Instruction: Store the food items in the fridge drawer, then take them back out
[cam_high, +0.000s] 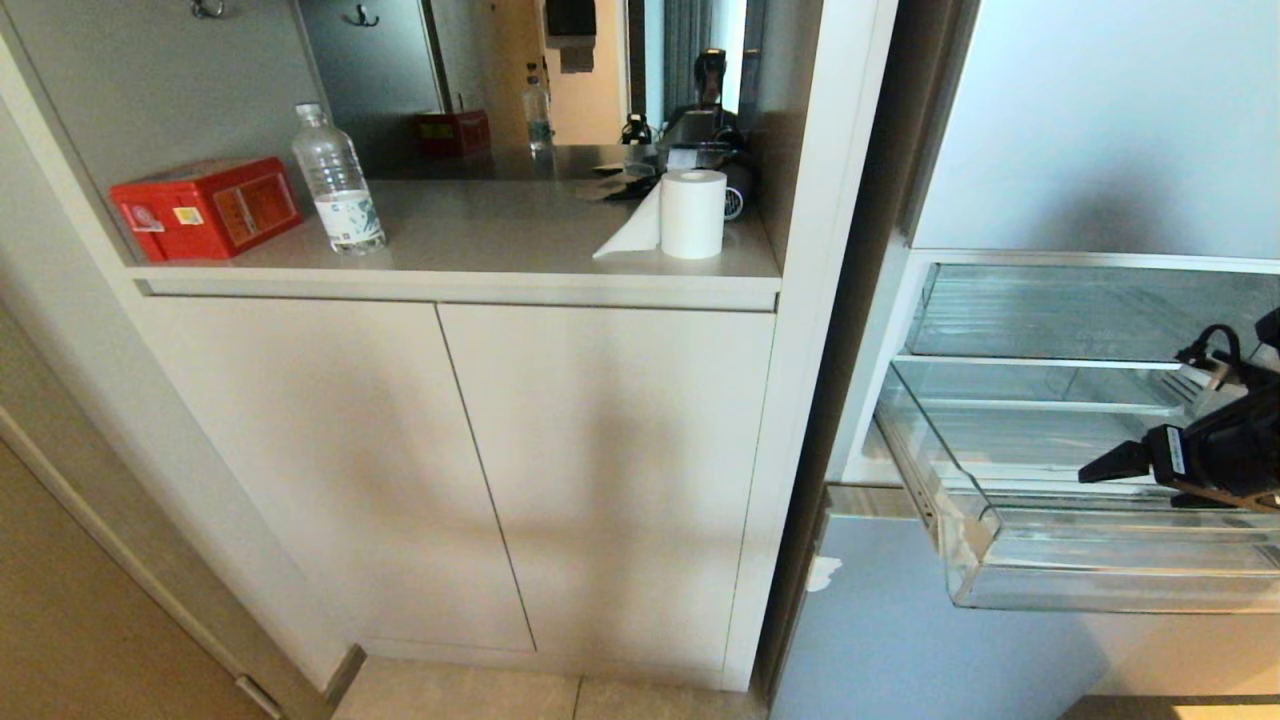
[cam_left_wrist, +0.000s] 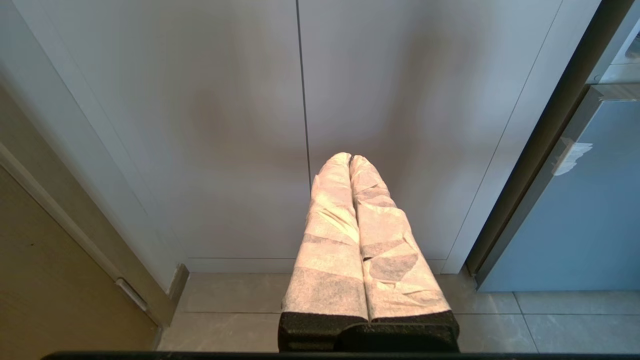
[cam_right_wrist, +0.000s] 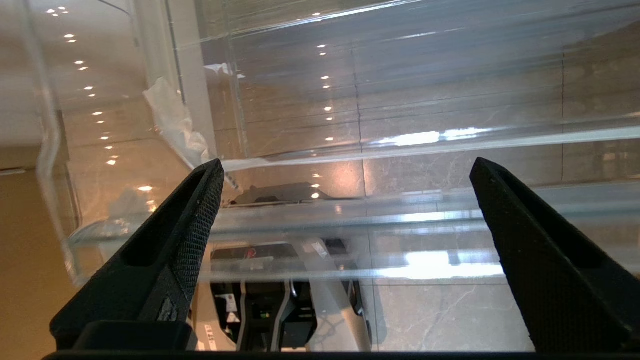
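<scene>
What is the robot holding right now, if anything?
Nothing. The right gripper stands open and empty over the pulled-out fridge drawer; the left gripper is shut on nothing, parked facing the cabinet doors.

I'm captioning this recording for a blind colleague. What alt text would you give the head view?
The fridge drawer, clear and with no food visible in it, stands pulled out at the right, with the right gripper above it. To the left, a cabinet counter holds a red box, a water bottle and a paper roll.
</scene>
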